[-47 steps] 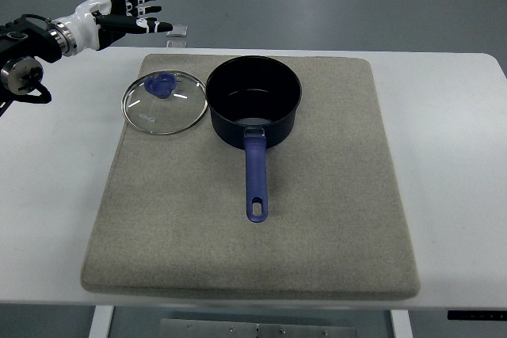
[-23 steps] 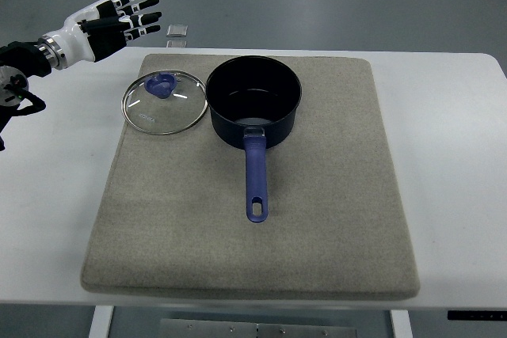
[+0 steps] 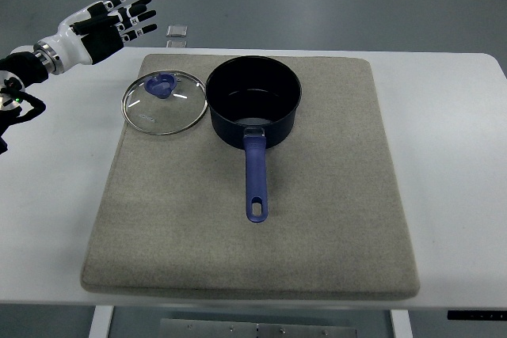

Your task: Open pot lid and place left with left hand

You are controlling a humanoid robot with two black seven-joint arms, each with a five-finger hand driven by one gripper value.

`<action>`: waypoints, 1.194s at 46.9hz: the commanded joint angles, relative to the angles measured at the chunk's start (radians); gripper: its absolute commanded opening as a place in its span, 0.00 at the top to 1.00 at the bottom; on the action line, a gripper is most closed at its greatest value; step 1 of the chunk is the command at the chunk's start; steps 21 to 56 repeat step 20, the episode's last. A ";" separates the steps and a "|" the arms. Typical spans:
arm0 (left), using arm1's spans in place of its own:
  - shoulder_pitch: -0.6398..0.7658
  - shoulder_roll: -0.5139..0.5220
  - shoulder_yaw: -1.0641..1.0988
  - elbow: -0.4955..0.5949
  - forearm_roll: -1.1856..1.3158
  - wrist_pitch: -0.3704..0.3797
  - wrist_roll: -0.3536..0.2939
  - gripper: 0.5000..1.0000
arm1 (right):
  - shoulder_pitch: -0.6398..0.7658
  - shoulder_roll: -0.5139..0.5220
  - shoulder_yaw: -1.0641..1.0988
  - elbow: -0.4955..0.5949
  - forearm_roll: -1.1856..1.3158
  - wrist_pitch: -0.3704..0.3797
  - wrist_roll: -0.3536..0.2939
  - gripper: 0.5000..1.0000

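- As it pulls back up and left over the last second, the left hand (image 3: 107, 17) is empty, fingers spread.
- The glass lid (image 3: 164, 101) lies flat on the mat (image 3: 333, 219), touching the pot's (image 3: 253, 100) left side, so the task looks done.

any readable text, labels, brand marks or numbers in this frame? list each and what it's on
Nothing can be read.
Glass lid: a short white mark on the glass near its front-left rim, too small and blurred to read.
Pot, its blue handle, grey mat, left hand: no visible text.
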 commanded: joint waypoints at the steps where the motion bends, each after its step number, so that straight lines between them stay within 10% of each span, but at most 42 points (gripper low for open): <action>1: 0.012 -0.003 0.000 -0.001 -0.015 0.000 0.001 0.01 | 0.000 0.000 -0.001 0.002 0.002 0.007 0.000 0.17; 56: 0.018 0.000 -0.013 0.003 -0.023 0.000 0.001 0.01 | 0.000 0.000 -0.008 0.012 -0.007 0.013 -0.008 0.17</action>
